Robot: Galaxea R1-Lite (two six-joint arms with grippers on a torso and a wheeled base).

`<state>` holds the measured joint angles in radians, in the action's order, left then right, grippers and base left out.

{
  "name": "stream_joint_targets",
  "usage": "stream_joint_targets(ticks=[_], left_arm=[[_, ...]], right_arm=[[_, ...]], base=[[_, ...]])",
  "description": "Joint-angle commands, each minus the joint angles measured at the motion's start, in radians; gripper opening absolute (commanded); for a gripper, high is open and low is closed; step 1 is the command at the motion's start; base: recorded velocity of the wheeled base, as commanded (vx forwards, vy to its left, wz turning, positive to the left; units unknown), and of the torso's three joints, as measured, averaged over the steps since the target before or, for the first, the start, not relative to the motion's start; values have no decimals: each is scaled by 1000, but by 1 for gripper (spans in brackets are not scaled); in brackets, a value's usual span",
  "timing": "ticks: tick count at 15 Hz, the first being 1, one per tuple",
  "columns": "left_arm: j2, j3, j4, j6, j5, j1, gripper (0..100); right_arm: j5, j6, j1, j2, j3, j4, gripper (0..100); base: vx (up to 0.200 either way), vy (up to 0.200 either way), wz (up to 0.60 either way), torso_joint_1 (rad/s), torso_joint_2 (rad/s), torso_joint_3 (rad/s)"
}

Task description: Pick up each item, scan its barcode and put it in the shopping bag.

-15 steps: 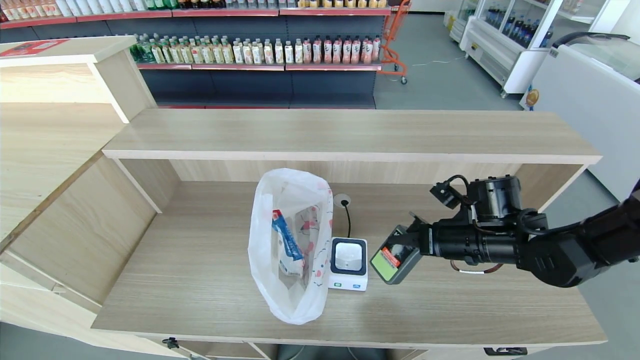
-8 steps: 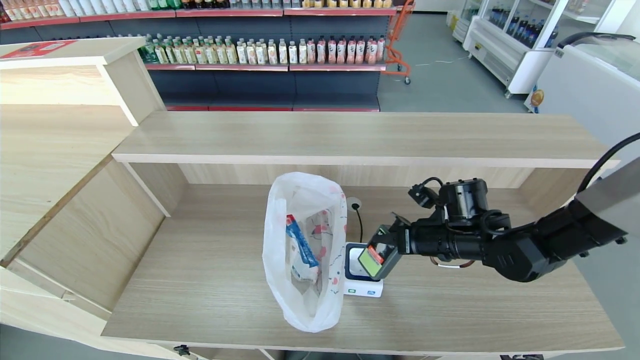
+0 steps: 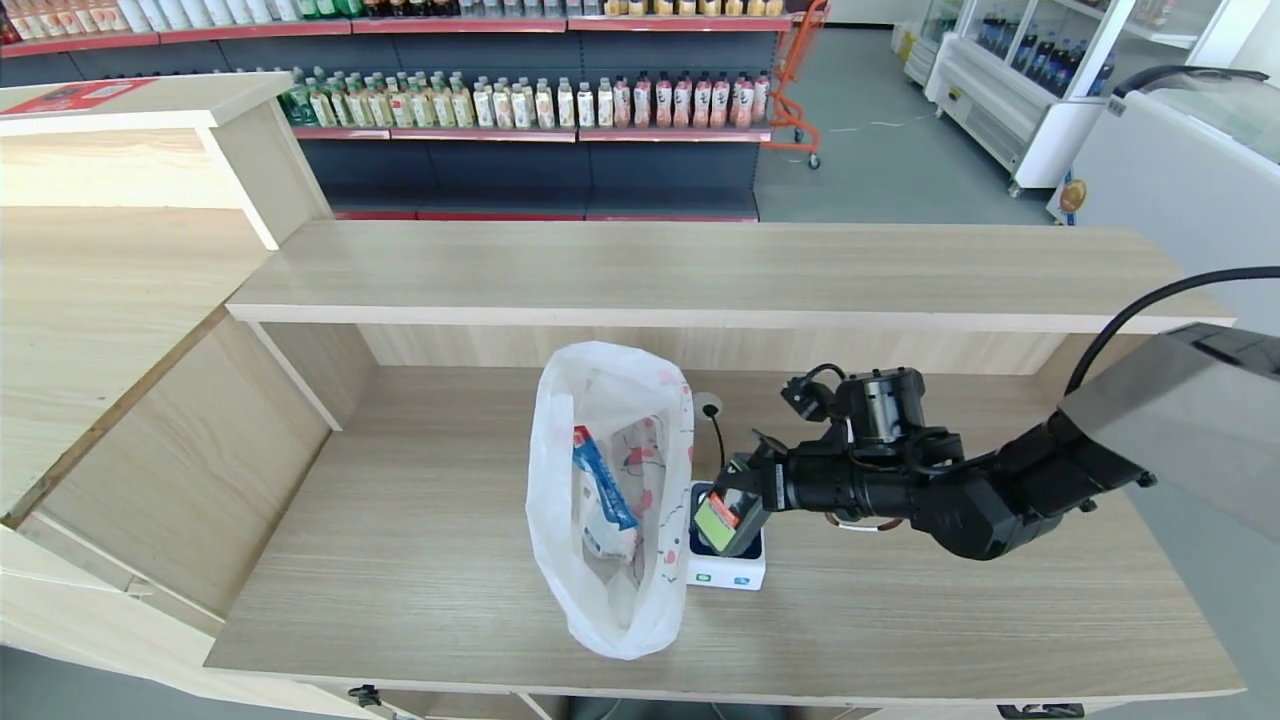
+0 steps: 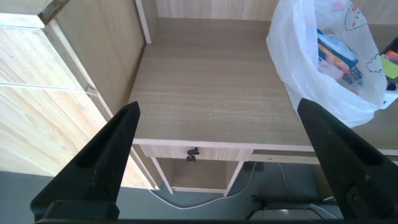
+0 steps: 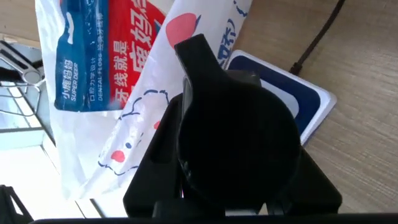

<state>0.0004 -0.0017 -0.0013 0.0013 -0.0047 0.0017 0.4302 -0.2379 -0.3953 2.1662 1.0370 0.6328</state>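
Now right fingers (image 3: 740, 468) clasp box (image 3: 718, 522) over scanner (image 3: 728, 573), shopping bag (image 3: 560, 560) beside; left fingers (image 4: 93, 162) spread.

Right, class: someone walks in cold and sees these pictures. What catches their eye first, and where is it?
First, the right gripper holding a green-labelled box over the white scanner, in the middle of the wooden counter. Beside the scanner stands the white shopping bag, open, with a blue-and-white packet inside. Across the aisle behind, shelves of bottles run along the back.

R jaws hold box (image 3: 720, 521) over scanner (image 3: 727, 577), beside bag (image 3: 556, 520).
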Motion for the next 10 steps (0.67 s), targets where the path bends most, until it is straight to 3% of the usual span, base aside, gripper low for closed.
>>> stream_joint_targets(ticks=[1, 10], left_arm=[[0, 0, 0, 0, 0, 0, 100], [0, 0, 0, 0, -1, 0, 100]], right_arm=[[-1, 0, -5, 49, 37, -1, 0], [-21, -1, -8, 100, 52, 68, 0]], base=[[0, 0, 0, 0, 0, 0], [0, 0, 0, 0, 0, 0]])
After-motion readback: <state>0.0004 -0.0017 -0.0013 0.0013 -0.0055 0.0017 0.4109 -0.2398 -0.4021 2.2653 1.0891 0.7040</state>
